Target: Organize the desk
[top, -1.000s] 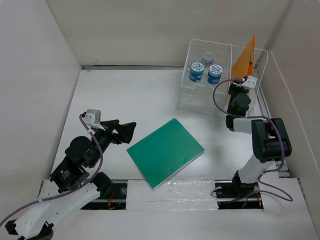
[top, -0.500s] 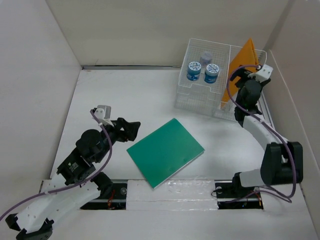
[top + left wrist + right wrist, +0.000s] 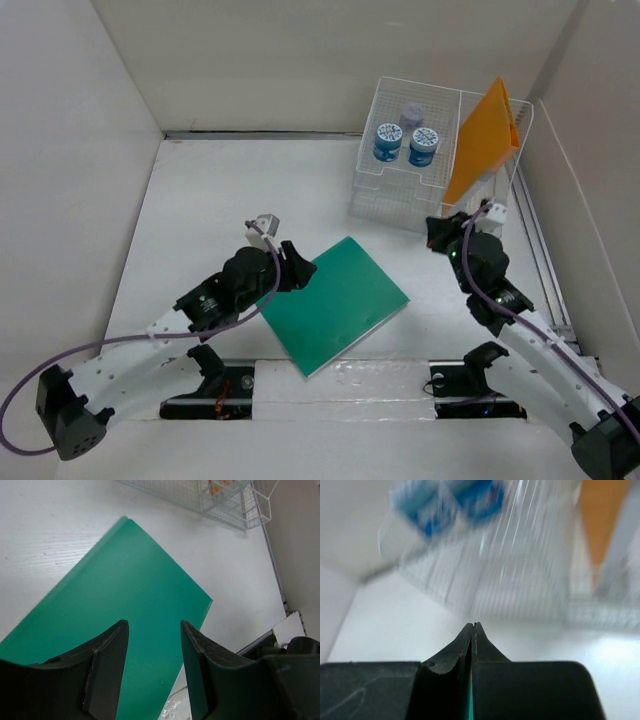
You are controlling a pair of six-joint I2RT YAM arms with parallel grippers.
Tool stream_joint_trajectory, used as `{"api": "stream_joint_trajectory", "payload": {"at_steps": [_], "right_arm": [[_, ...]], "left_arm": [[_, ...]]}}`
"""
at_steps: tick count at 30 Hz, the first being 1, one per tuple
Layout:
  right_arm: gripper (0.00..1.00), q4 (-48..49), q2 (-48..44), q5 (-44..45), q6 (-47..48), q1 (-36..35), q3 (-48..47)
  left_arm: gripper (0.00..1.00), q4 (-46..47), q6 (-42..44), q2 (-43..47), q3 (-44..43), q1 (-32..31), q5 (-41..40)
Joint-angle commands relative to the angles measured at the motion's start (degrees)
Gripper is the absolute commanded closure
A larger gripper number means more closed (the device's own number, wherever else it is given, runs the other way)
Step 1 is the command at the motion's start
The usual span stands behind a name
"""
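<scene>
A green folder [image 3: 335,305] lies flat on the white desk [image 3: 250,190], turned diagonally. My left gripper [image 3: 298,270] hovers over its left corner. In the left wrist view the fingers stand apart above the green folder [image 3: 125,590], and the left gripper [image 3: 152,625] is open with nothing between them. My right gripper [image 3: 437,232] is shut and empty, just in front of the wire rack [image 3: 400,200]. In the blurred right wrist view the right gripper [image 3: 472,625] points at the rack [image 3: 520,580]. An orange folder [image 3: 482,135] leans upright in the rack's right section.
Two blue-lidded jars [image 3: 388,141] [image 3: 424,146] and a grey-capped bottle [image 3: 411,116] stand in the rack's left section. Beige wall panels enclose the desk on the left, back and right. A rail runs along the right edge [image 3: 540,270].
The left arm reached down and right to the green folder's corner, its jaws narrowing. The right arm drew back from the orange folder in the rack and its jaws shut.
</scene>
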State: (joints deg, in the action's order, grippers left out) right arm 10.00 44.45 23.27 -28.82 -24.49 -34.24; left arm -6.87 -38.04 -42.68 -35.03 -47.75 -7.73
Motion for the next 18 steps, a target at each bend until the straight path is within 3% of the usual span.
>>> {"api": "stream_joint_trajectory", "payload": {"at_steps": [1,2,3,5,8,11,14,18], "right_arm": [[0.96,-9.64,-4.44,-10.15,-9.39,-5.03,5.75],[0.9,-11.91,-6.89,-11.91,-11.59,-6.35,8.29],[0.73,-12.8,-8.31,-14.1,-13.61,-7.75,9.96],[0.49,-13.85,-11.47,-15.27,-19.41,-12.41,12.96],[0.29,-20.18,-12.37,-11.93,-24.17,-17.77,14.11],[0.19,-24.14,-10.27,-10.7,-26.29,-22.08,13.06],[0.13,-23.45,-6.23,-7.81,-27.6,-26.64,12.97],[0.08,-21.6,-0.34,-5.43,-28.48,-28.68,13.93]], "left_arm": [[0.57,6.52,-2.74,-4.23,0.83,-1.03,-1.5],[0.55,7.91,-2.74,-5.39,1.27,-1.03,-2.63],[0.51,8.1,-2.65,-8.18,1.19,-1.03,-5.52],[0.47,8.02,-1.34,-11.36,-0.38,-1.03,-8.87],[0.4,7.05,-1.33,-16.73,-3.81,-1.03,-16.42],[0.28,10.38,-1.6,-20.51,-3.74,1.67,-17.33],[0.26,18.98,-1.68,-25.08,-1.55,11.5,-0.15],[0.25,16.99,-0.11,-31.14,-5.13,11.54,-4.56]]}}
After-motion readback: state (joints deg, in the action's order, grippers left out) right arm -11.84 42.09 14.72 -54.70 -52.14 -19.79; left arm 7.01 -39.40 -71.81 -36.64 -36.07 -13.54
